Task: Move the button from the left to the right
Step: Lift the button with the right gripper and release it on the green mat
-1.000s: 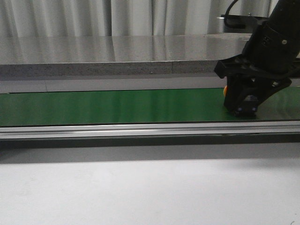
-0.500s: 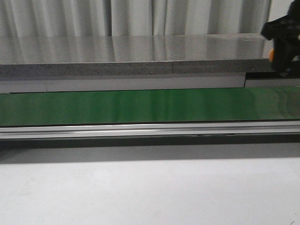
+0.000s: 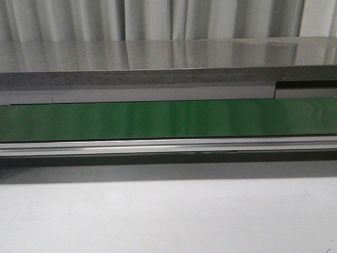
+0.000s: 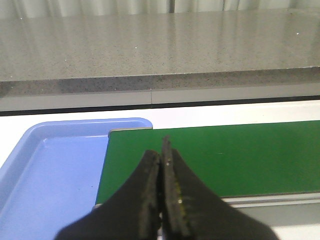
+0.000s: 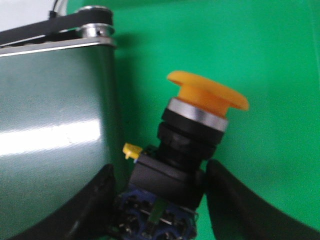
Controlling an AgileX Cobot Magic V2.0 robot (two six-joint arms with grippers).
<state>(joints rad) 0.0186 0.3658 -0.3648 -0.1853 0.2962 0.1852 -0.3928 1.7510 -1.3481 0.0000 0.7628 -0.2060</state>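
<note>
The button [image 5: 195, 130] has a round yellow-orange head, a silver ring and a dark boxy body with a blue base. It shows only in the right wrist view, tilted, held over a green surface [image 5: 270, 50]. My right gripper [image 5: 160, 172] is shut on the button's body, one black finger on each side. My left gripper [image 4: 162, 150] is shut and empty, above the left end of the green belt [image 4: 225, 155]. Neither gripper nor the button shows in the front view.
A blue tray [image 4: 55, 175] lies at the belt's left end. A grey stone counter [image 3: 131, 58] runs behind the green belt [image 3: 158, 118], with a metal rail [image 3: 158, 146] in front. The belt's shiny dark green right end is beside the held button.
My right gripper, with the button, lifted off the belt's right part, moved up and to the right, and left the front view.
</note>
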